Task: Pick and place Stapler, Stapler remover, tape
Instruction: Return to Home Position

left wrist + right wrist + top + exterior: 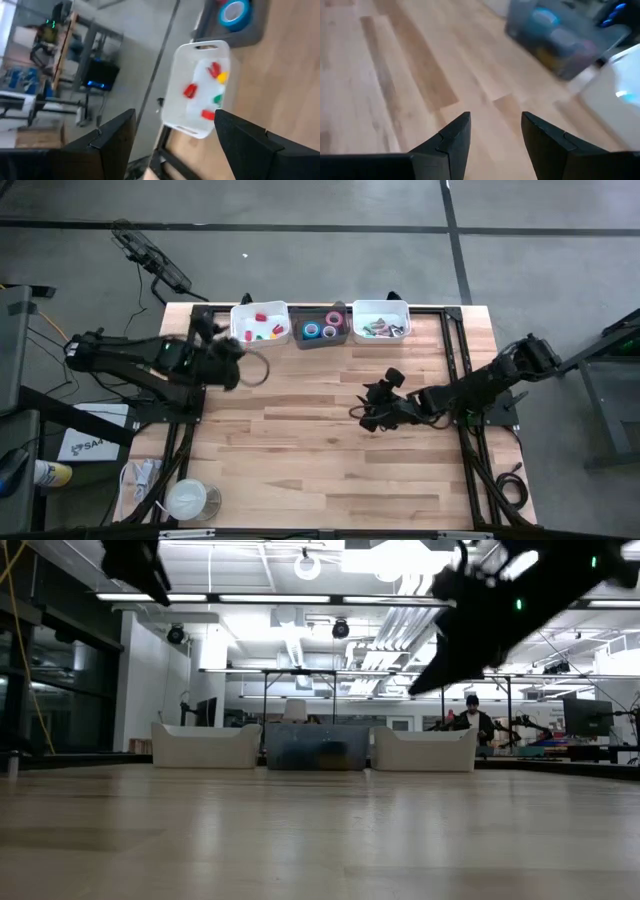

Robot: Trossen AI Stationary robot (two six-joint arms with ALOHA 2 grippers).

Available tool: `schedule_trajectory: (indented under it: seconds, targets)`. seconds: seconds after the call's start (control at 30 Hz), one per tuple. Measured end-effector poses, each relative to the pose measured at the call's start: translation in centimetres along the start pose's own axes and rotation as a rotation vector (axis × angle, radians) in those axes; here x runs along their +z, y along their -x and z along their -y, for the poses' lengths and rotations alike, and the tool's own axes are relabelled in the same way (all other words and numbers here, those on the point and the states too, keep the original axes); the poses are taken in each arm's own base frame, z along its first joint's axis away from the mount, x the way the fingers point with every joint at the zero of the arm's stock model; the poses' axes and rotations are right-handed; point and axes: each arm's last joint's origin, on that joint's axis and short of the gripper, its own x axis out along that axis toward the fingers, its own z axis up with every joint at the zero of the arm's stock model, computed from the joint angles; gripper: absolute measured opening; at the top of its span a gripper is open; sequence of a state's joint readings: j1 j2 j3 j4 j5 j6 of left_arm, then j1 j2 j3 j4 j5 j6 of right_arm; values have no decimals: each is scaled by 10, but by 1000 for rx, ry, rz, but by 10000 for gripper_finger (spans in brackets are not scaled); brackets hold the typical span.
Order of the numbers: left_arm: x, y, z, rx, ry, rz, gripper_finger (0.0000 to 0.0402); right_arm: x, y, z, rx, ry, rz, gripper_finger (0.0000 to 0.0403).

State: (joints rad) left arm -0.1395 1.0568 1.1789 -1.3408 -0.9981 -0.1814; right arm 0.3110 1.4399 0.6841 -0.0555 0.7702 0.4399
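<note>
Left claw (175, 114) parted near bin (179, 70) of small colored pieces (190, 90); right claw (495, 121) parted

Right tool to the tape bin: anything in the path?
Nothing visible. The right tool, open, is over mid-table. Between it and the grey bin holding the tape at the far edge lies only bare table. The left tool, open, is off to the side by the left white bin, outside that line.
</note>
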Motion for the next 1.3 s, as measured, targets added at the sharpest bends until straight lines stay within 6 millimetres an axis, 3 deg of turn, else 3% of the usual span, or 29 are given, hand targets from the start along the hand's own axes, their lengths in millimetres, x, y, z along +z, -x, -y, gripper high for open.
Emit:
schedule_trajectory:
  seconds: [0.13, 0.3, 0.5, 0.7, 0.9, 1.3]
  targets:
    - [-26, 7, 26, -78, 23, 79, 266, -16, -11, 11, 163, -60, 50, 167]
    - [-48, 14, 62, -211, 29, 235, 266, -18, -8, 33, 439, -165, 296, 167]
    - [-72, 28, 96, -281, 47, 484, 266, -44, 4, 67, 501, -276, 421, 167]
    - [-90, 47, 100, -324, 66, 644, 266, -65, 26, 88, 555, -322, 494, 167]
    - [-102, 60, 99, -330, 78, 762, 266, -65, 38, 97, 554, -300, 500, 167]
    - [-143, 46, 111, -404, 188, 892, 266, -70, 59, 115, 519, -313, 501, 167]
